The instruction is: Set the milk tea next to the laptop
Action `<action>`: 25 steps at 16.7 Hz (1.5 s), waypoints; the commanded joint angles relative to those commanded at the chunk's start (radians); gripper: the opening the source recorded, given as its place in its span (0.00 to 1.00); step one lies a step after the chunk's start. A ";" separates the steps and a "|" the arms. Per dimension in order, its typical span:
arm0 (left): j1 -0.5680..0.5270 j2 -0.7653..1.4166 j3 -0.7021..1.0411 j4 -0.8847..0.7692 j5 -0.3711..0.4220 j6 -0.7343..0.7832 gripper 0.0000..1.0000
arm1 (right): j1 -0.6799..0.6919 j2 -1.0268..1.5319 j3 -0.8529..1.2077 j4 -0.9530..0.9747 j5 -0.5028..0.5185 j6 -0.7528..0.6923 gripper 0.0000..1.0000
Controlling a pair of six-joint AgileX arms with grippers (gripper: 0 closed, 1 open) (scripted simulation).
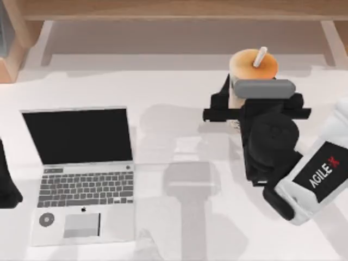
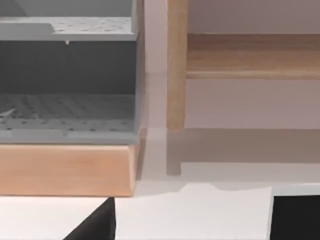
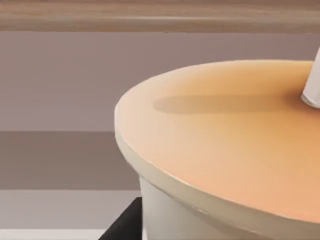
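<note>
Right gripper reaches to the far right, level, clenched around the milk tea; laptop lies left.

The right gripper sits at the milk tea, well apart from the laptop.

My right arm reaches in from the table's right side toward the far edge, wrist angled left, and its gripper is closed around the milk tea. My left arm sits parked at the left edge.
</note>
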 joint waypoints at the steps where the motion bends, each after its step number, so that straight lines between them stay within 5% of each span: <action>1: 0.000 0.000 0.000 0.000 0.000 0.000 1.00 | 0.000 0.000 0.000 0.000 0.000 0.000 0.00; 15: 0.000 0.000 0.000 0.000 0.000 0.000 1.00 | 0.029 -0.064 0.016 -0.018 0.014 0.003 0.00; 25: 0.000 0.000 0.000 0.000 0.000 0.000 1.00 | 0.416 -0.174 0.051 -0.082 0.312 0.021 0.00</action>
